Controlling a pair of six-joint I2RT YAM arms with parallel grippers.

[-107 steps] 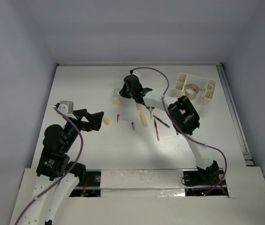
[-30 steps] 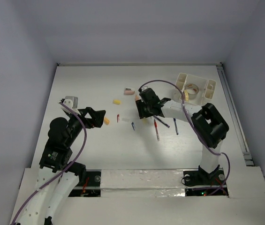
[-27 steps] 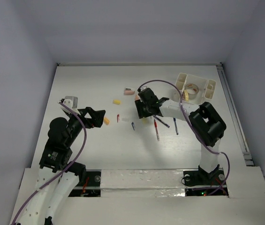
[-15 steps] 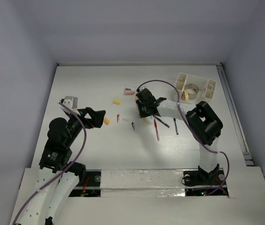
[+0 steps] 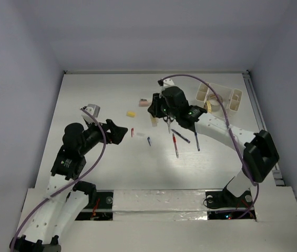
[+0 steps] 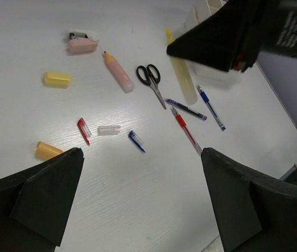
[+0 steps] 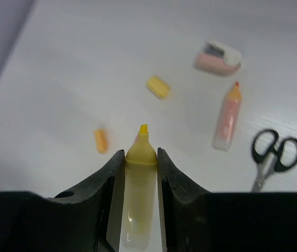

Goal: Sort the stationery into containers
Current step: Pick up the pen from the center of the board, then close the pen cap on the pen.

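My right gripper is shut on a yellow highlighter, tip forward, held above the table; it shows in the top view over the middle back. Below it lie a pink highlighter, black-handled scissors, a yellow block and an orange block. My left gripper is open and empty above the left of the table. Red and blue pens lie right of centre. The cream-white organizer stands at the back right with a tape roll in it.
A pink stapler-like item lies at the back. A red cap, a clear cap and a blue cap lie mid-table. A purple pen lies beside the red pen. Walls close the table on three sides.
My right gripper has risen from the table with the yellow highlighter. My left gripper has shifted a little to the right, over the orange block.
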